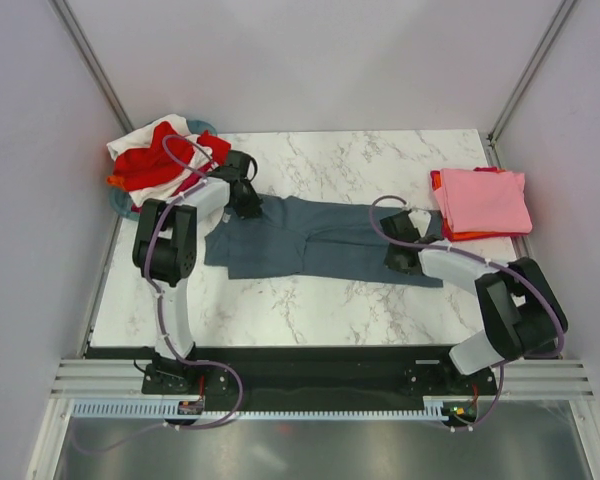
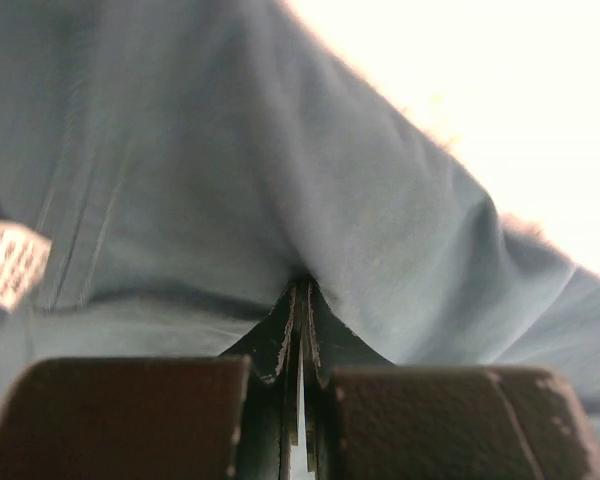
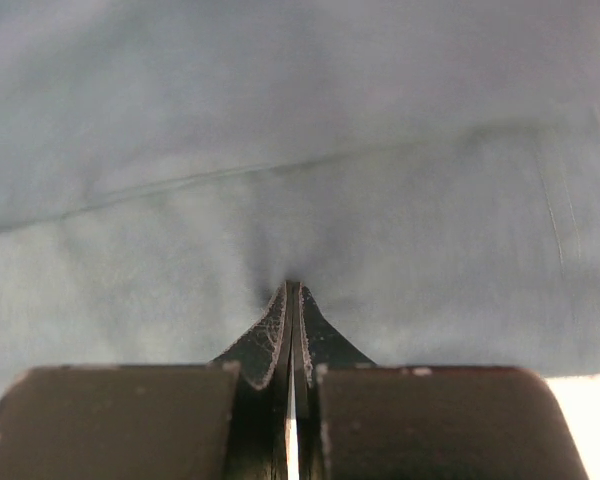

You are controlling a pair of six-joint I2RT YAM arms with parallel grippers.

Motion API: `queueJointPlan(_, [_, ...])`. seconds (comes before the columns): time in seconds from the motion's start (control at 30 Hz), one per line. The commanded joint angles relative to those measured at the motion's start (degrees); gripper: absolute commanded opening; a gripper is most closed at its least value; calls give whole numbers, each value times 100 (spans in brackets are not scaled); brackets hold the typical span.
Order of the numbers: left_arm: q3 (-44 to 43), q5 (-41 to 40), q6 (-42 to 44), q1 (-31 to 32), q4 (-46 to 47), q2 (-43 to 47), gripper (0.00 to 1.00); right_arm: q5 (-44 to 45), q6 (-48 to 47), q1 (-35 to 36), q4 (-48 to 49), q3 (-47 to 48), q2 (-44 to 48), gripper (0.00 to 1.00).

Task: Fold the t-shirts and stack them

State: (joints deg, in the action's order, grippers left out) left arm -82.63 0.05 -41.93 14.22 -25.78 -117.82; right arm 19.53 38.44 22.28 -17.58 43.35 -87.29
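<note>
Two arms are bolted side by side at the near edge of the marble worktop (image 1: 310,315). Across the middle of the worktop a slate blue-grey t-shirt (image 1: 320,240) is laid in a long band from left to right. Its right end is pinched by the right gripper (image 1: 400,258), whose jaws are seen pressed fully together on a small pucker of the grey cloth. Its left end, slightly farther back, is held in the same way by the left gripper (image 1: 245,200), the jaws closed tight on a fold of the fabric; a white label (image 2: 10,262) is seen just to the left. Toward the far right edge a folded pink t-shirt (image 1: 485,200) is stacked on an orange-red t-shirt (image 1: 439,188). At the far left corner a red t-shirt (image 1: 155,160) and a white t-shirt (image 1: 130,145) are heaped on a teal basket (image 1: 121,204).
</note>
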Motion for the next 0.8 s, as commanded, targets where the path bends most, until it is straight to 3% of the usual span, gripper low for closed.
queueJointPlan(0.0, [-804,-94,221,134,-278,-705,2,-415,515,828,-377,-354,1,0])
queueJointPlan(0.07, [-1174,-32,238,178,-278,-908,2,-555,928,1406,-430,-424,1,0])
queueJointPlan(0.27, [-3546,679,387,476,-788,-2340,2,-459,1973,3304,-360,-48,-130,0])
queueJointPlan(0.37, [-4724,951,292,591,-850,-3008,2,-529,2019,4009,-289,681,-683,0])
queueJointPlan(0.5, [-6095,1224,10,801,-745,-3765,2,-1063,1616,4433,0,1675,-1439,0])
queueJointPlan(0.63, [-6028,1471,-350,863,-148,-3985,2,-1373,1370,4478,667,2071,-1318,0])
queueJointPlan(0.77, [-5949,1708,-544,863,371,-4108,2,-1136,1026,4399,651,2055,-774,0])
